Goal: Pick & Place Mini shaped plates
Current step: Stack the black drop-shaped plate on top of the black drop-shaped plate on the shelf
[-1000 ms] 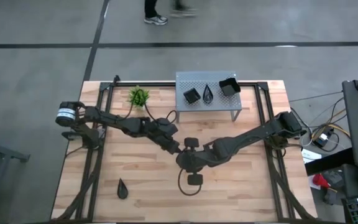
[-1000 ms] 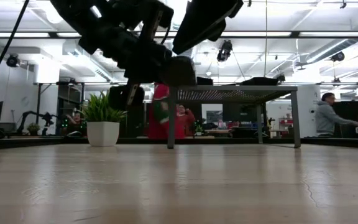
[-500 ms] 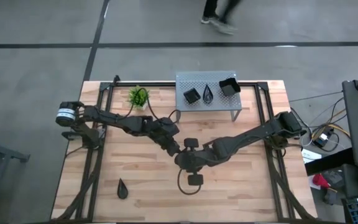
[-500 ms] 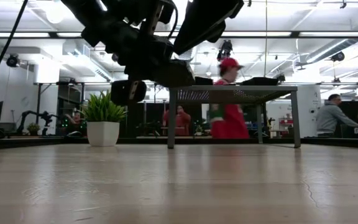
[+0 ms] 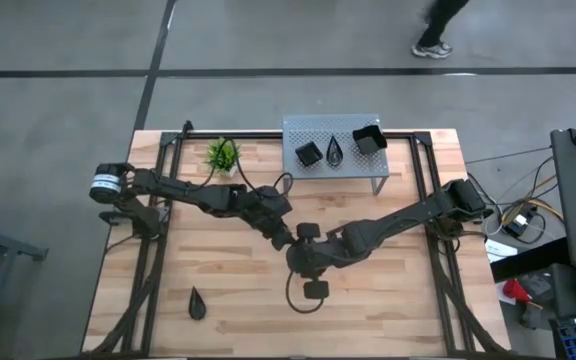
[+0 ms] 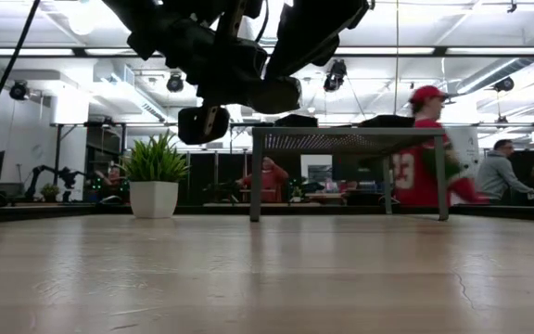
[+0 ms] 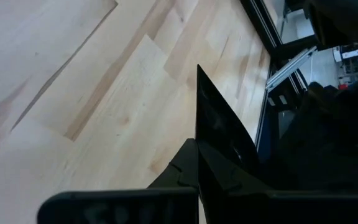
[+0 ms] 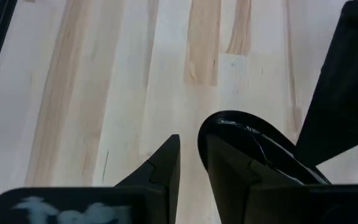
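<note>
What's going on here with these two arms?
Two robot arms meet above the middle of the table. The left tool pinches a small black plate by its edge, up in the air. The right tool is close beside it. Three more plates sit on the grey shelf.

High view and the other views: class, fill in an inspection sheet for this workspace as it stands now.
Surface: wooden table, pale planks.
Job's things: three black plates on the grey shelf; teardrop plate on the table; held plate in mid-air over the middle.
Clutter: potted plant.
Grippers: left gripper shut on the held plate; right gripper close against it.
Cables: cable loop beside the right gripper.
Surroundings: person walking behind the table; others farther back.
</note>
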Robot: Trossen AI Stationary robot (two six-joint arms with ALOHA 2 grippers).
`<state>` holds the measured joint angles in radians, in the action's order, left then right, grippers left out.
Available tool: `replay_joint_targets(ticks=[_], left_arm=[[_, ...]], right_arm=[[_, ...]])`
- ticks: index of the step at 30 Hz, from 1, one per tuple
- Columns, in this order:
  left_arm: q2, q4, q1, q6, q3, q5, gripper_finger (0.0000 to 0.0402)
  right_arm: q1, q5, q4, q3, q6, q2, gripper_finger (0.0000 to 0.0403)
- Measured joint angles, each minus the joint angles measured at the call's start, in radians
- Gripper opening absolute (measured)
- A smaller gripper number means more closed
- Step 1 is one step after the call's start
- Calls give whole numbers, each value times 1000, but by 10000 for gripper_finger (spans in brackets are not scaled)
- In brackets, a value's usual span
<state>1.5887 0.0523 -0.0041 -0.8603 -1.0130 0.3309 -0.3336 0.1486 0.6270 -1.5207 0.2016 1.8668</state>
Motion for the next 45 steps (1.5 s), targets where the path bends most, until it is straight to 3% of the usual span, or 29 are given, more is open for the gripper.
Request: replay_joint_targets(ticks=[13,35,45], left_arm=[[-3,1,-1,-13,-3,0,0],[-4,1,1,-39,-17,-17,2],[-17,2,-1,-38,-15,6,81]], right_arm=[[4,10,58,1,23,0,12],[4,61,189,-67,-30,0,8],[6,69,206,-66,-44,0,8]])
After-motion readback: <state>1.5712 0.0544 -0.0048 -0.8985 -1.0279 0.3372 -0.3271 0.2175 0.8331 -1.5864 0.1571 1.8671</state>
